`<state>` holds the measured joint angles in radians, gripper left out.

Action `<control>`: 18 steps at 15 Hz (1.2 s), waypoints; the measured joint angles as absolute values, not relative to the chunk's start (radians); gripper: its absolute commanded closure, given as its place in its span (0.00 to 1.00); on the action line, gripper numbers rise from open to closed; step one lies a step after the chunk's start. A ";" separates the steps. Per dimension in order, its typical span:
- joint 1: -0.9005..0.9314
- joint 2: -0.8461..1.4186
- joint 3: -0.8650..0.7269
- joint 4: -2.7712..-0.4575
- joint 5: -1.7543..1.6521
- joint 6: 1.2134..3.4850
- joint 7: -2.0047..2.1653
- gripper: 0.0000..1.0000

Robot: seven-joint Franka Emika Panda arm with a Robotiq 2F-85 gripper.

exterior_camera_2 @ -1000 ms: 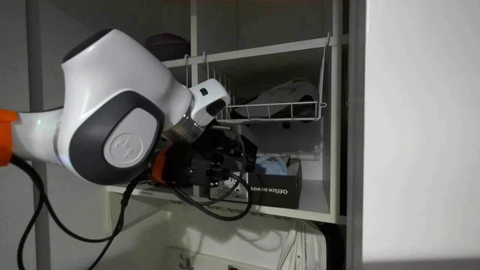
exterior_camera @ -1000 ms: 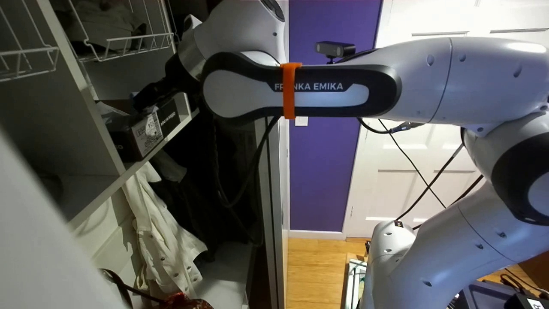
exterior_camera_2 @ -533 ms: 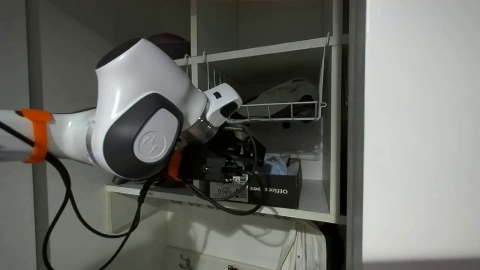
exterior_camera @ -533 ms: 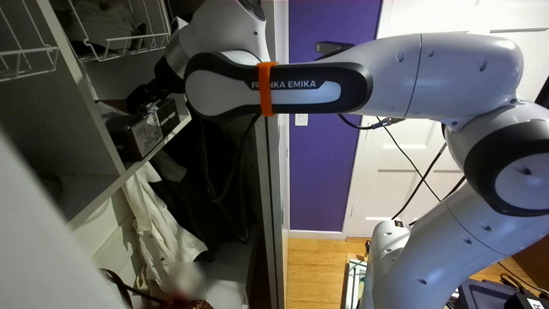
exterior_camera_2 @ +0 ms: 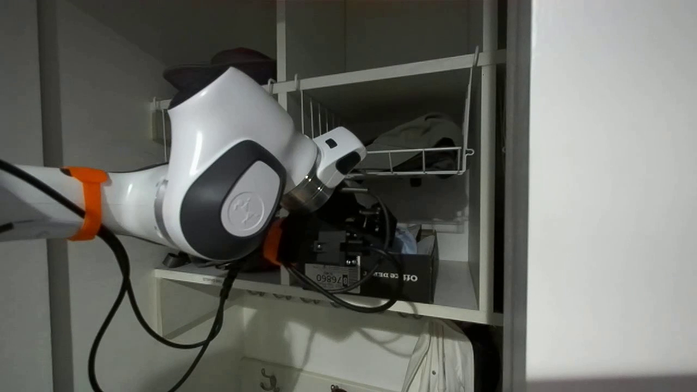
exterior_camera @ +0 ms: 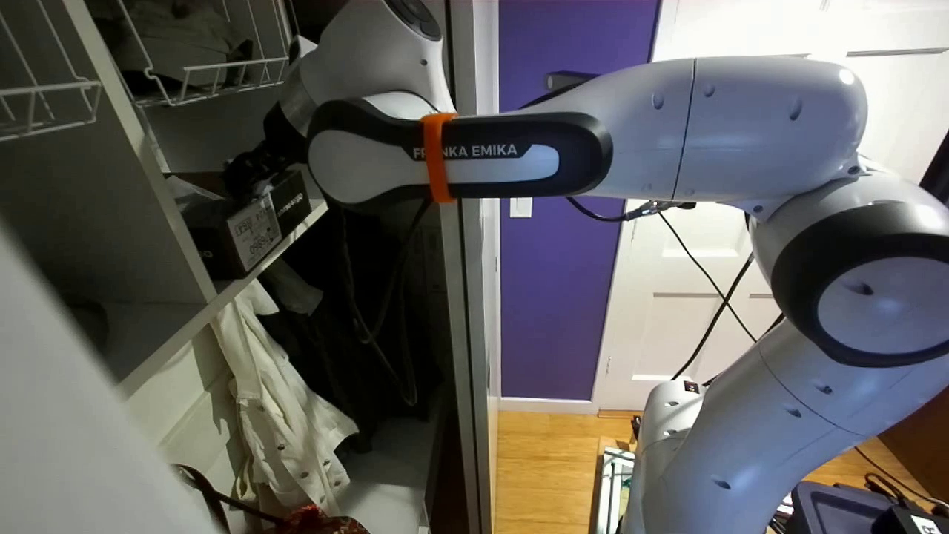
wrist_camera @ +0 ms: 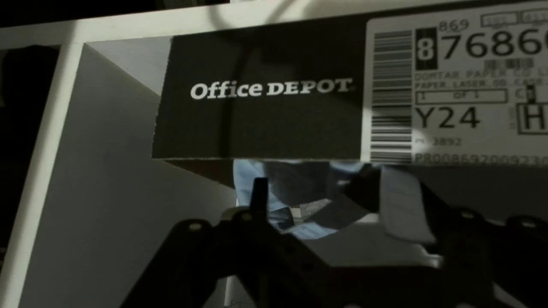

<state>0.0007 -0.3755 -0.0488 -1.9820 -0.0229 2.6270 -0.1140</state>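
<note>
Pale closet shelving (exterior_camera_2: pixel 460 283) takes up the scene, a wire basket (exterior_camera_2: pixel 433 162) hanging in its right-hand compartment and a white shirt (exterior_camera_2: pixel 444 359) below. Beneath the basket sits a black Office Depot box (wrist_camera: pixel 261 124), in the same place as a second ago, with light blue cloth (exterior_camera_2: pixel 405 242) in its open top. What has changed is the arm (exterior_camera_2: pixel 234 114): in an exterior view it has come farther right, covering more of the box's lettering and of the cloth, while more of a dark hat-like thing (exterior_camera_2: pixel 188 75) at the left has come into sight. The gripper (wrist_camera: pixel 330 190) is at the box's top, starting to close, its fingers (wrist_camera: pixel 259 194) spread apart; in the wrist view the cloth shows beyond the gap between them. Whether they touch the cloth cannot be told.
</note>
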 measured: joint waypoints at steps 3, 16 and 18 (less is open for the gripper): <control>-0.006 -0.372 -0.048 -1.977 -0.026 2.627 -0.114 0.72; -0.010 -0.380 -0.054 -1.961 -0.026 2.686 -0.114 0.97; -0.011 -0.394 -0.058 -1.958 -0.024 2.700 -0.106 0.97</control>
<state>-0.0113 -0.3936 -0.0583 -1.9580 -0.0243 2.6995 -0.1060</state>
